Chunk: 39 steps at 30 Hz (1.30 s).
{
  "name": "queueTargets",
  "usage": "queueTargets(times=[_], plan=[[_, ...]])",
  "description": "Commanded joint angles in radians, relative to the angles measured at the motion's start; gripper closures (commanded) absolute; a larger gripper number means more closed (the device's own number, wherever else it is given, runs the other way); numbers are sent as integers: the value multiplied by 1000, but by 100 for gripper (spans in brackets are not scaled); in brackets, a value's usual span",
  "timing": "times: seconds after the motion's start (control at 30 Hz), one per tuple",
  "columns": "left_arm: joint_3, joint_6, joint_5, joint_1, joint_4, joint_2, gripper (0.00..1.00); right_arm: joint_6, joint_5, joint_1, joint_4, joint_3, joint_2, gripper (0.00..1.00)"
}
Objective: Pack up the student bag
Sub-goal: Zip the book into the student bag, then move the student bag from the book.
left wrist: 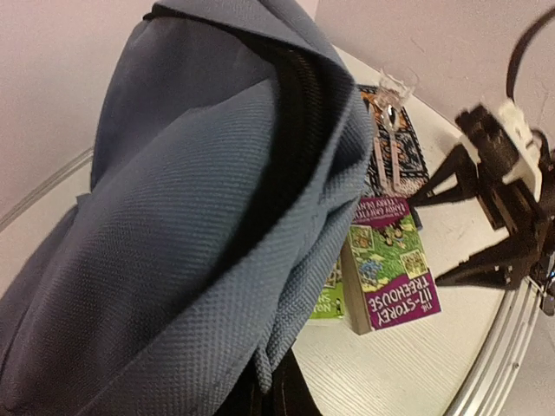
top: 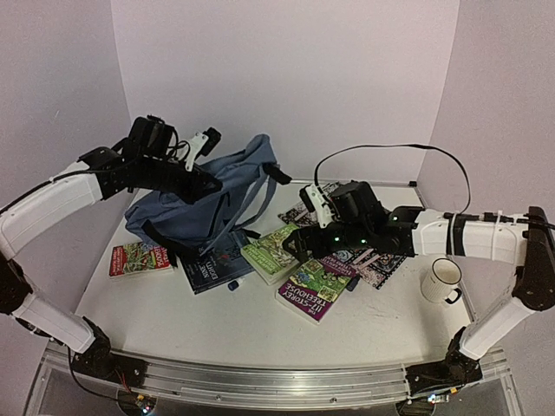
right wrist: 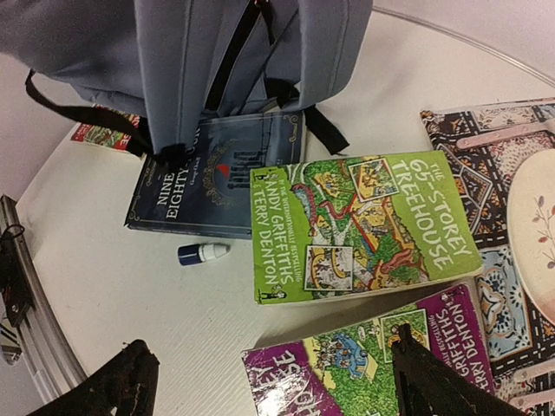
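While the left pincer (top: 210, 183) clamps the student bag (top: 186, 217), its inside hidden, the right pincer (right wrist: 277, 381) gapes wide, 65-Storey Treehouse book (right wrist: 364, 225) just ahead.

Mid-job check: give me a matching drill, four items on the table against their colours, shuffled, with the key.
Things:
1. student bag
2. 65-Storey Treehouse book
3. 117-Storey Treehouse book
4. mug

Colours:
A. purple title band
B. white
C. grey-blue
D. lime-green cover

Pairs: 1-C, 2-D, 3-A, 4-B.
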Motion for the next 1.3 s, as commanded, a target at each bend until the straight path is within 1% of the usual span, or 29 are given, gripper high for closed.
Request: queueTargets(times=[0.0, 0.1, 0.2, 0.27, 0.37, 0.47, 0.6, 0.67, 0.77, 0.9, 0.97, 1.07, 1.13, 1.2, 1.27], plan=[[-155, -81, -52, -132, 68, -24, 100, 12, 110, -5, 8, -39, -99, 7], [-222, -155, -105, -251, 111, -27, 98, 19, 141, -5, 23, -66, -145, 7], [-270, -222, -148, -348, 156, -38, 91, 12, 155, -5, 30, -84, -184, 7], [-294, -261, -170, -400, 174, -43, 82, 4, 149, -5, 30, -90, -203, 7], [-324, -309, -182, -434, 183, -54, 64, -3, 136, -5, 30, -97, -221, 7], [-336, -343, -218, -435, 183, -81, 48, -13, 108, -5, 18, -87, -212, 6], [-326, -379, -287, -435, 183, -118, 32, -17, 79, -6, -12, -47, -162, 4], [-329, -410, -359, -434, 183, -125, 25, -11, 76, -5, -29, -21, -132, 4], [-329, -459, -439, -413, 163, -113, 19, 0, 76, -9, -54, 24, -64, 3], [-328, -565, -407, -258, 108, -64, 19, 4, 59, -14, -88, 102, 27, 3], [-341, -608, -401, -206, 81, -48, 19, -6, 40, -14, -93, 136, 55, 2], [-360, -665, -410, -173, 53, -37, 19, -13, 50, -13, -127, 186, 103, 2], [-374, -683, -375, -165, 50, -36, 19, -12, 57, -14, -169, 219, 134, 2], [-391, -683, -359, -165, 48, -36, 19, -13, 35, -13, -186, 233, 152, 2], [-413, -705, -377, -163, 21, -39, 19, -10, -1, -11, -191, 238, 159, 2]])
